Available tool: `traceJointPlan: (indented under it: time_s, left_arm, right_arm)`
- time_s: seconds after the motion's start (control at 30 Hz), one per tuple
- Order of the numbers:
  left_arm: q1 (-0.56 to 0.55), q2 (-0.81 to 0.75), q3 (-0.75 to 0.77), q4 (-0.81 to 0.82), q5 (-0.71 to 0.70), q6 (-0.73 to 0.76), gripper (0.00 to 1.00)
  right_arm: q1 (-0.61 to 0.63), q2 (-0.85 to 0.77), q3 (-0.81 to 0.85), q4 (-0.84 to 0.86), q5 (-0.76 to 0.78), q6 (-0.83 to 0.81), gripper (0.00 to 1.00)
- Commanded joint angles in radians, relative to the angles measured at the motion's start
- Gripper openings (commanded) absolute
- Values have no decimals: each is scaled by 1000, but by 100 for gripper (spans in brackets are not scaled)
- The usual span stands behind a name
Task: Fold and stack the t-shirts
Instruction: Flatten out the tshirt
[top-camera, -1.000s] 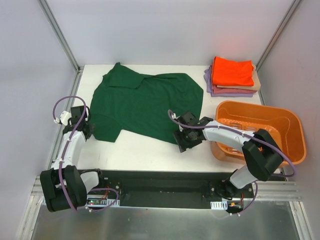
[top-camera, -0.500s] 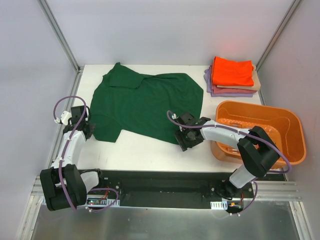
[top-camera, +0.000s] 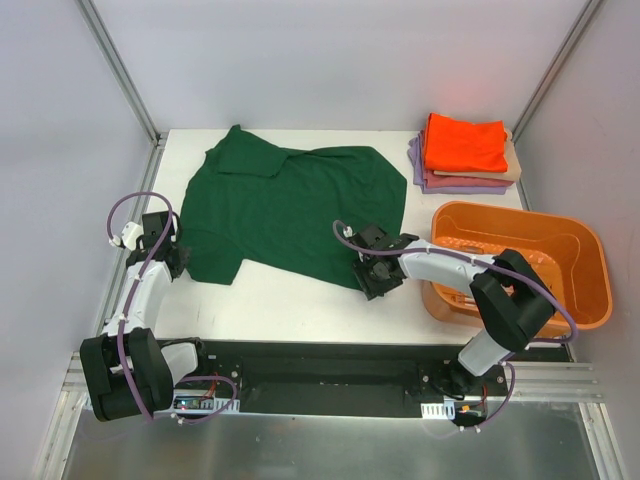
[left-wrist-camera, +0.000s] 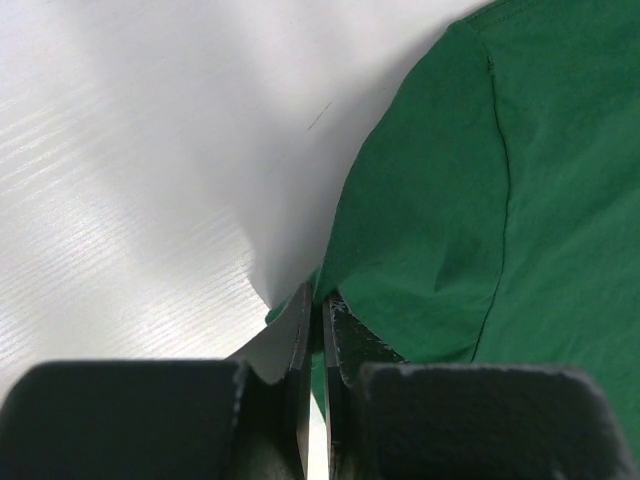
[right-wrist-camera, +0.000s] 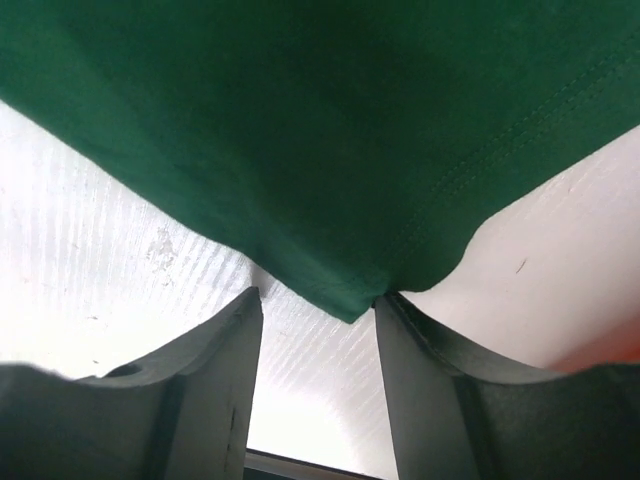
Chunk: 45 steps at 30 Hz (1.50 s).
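Your left gripper (left-wrist-camera: 320, 300) is pressed together, pinching the left edge of the dark green short-sleeved cloth t-shirt (top-camera: 290, 205), which lies spread on the white table (top-camera: 290, 300). Your right gripper (right-wrist-camera: 320, 298) stands spread, the t-shirt's near hem corner between its fingers.

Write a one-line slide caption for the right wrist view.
Open right gripper straddles a corner of the green shirt on the white table.

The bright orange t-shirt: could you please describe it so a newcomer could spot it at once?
Look to the white table's far right corner, beyond the orange basket. The bright orange t-shirt tops the folded pile there, above a tan one and a lavender one.
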<state>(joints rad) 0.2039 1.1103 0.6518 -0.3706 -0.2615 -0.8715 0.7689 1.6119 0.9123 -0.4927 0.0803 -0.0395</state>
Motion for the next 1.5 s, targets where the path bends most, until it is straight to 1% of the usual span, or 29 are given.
traceJointPlan:
  time_s: [0.0,0.17,0.3,0.37,0.43,0.5,0.53,0.73,0.83,0.93,1.1,1.17,1.3,1.4,1.47]
  left_arm:
    - [3,-15,-6,16,-2,8,0]
    - [3,-20,-7,16,-2,9,0]
    - [3,-20,-8,16,-1,11,0]
    - [2,-21,-9,18,-2,11,0]
    - [2,-17,-4,15,1,19,0]
    - [3,-21,-1,18,14,23,0]
    - [3,-23,0,16,19,26,0]
    - [2,-64,54,18,79,60,0]
    - [3,-78,101,19,108,58,0]
    - [3,-72,182,19,131,55,0]
    - [2,-64,389,39,228,35,0]
    - [3,-61,480,39,231,49,0]
    - [3,-52,661,39,211,97,0]
    - [2,-41,794,36,173,137,0]
    - [3,-37,879,38,173,163,0]
  right_arm:
    - [-6,51,-1,40,47,36,47]
    - [-16,69,-6,46,76,70,45]
    - [-26,66,-10,55,73,81,31]
    - [-34,60,-15,63,76,85,20]
    - [-37,49,-16,74,85,89,13]
    - [-39,25,-13,86,81,90,2]
    - [-40,7,-10,91,81,95,1]
    - [-54,-144,36,97,90,86,1]
    - [-89,-197,91,92,93,79,1]
    - [-147,-230,158,94,95,66,1]
    - [-215,-271,313,98,110,29,1]
    - [-230,-291,394,79,110,-16,1]
    - [-260,-302,610,37,133,-115,1]
    - [-260,-293,750,8,156,-178,1]
    - [-260,-297,821,-4,161,-206,1]
